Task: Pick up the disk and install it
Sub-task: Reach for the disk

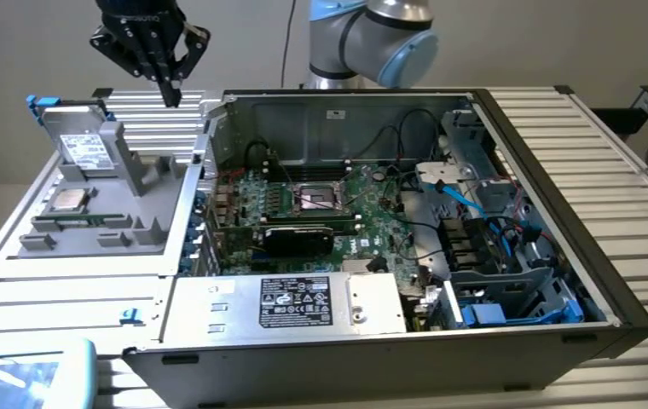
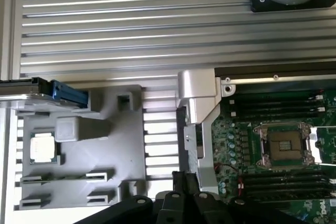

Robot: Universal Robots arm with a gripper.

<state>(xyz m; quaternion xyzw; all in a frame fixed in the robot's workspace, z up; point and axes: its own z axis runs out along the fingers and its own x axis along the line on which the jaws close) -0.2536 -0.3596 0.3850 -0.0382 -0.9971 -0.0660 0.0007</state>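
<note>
The disk (image 1: 83, 152), a silver-grey drive with a white label, leans in a grey holder (image 1: 130, 183) at the exterior view's left, its blue carrier frame showing at the far end. In the wrist view the disk (image 2: 26, 85) appears edge-on with its blue frame beside it. My gripper (image 1: 171, 95) hangs above the ribbed table behind the holder, between the disk and the computer case. Its fingers are shut with nothing between them. In the wrist view the gripper (image 2: 185, 178) points at the case's corner bracket.
A small square CPU chip (image 1: 68, 202) lies in the holder in front of the disk. The open computer case (image 1: 552, 256) shows the motherboard, an empty CPU socket (image 2: 286, 148), cables, and a silver power supply (image 1: 290, 305). The robot's base (image 1: 364, 43) stands behind the case.
</note>
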